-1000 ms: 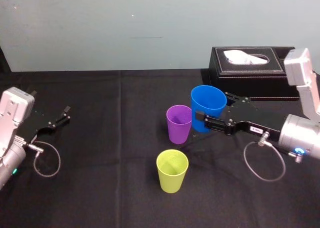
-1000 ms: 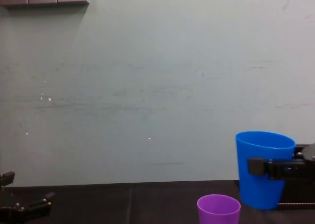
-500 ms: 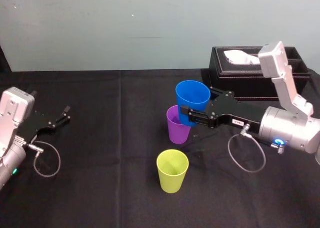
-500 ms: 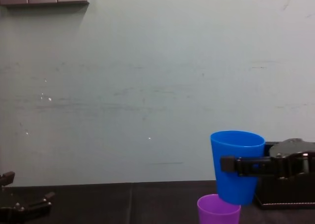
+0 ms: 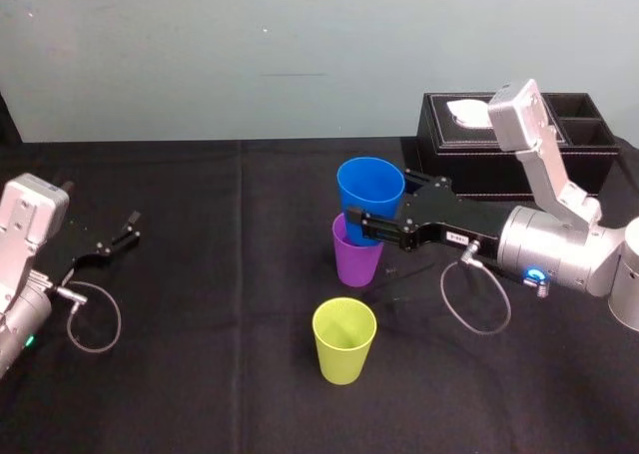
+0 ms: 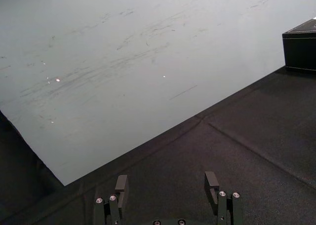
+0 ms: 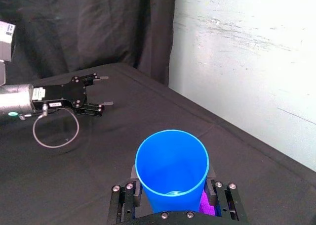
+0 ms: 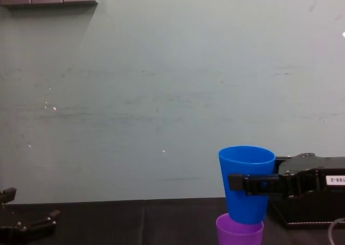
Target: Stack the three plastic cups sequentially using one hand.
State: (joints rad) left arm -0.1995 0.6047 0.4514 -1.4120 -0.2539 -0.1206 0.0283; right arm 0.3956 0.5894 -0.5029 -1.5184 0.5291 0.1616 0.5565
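The right gripper is holding the blue cup, its fingers closed across the side wall at about middle height. The cup is hanging upright directly over the purple cup, and its base seems to be just entering the purple mouth. The yellow-green cup is standing apart, nearer to the robot. The left gripper is resting at the left with its fingers spread. I judge these cups to be light, smooth and thin, so a gentle grip on the wall is suiting them better than a hard squeeze
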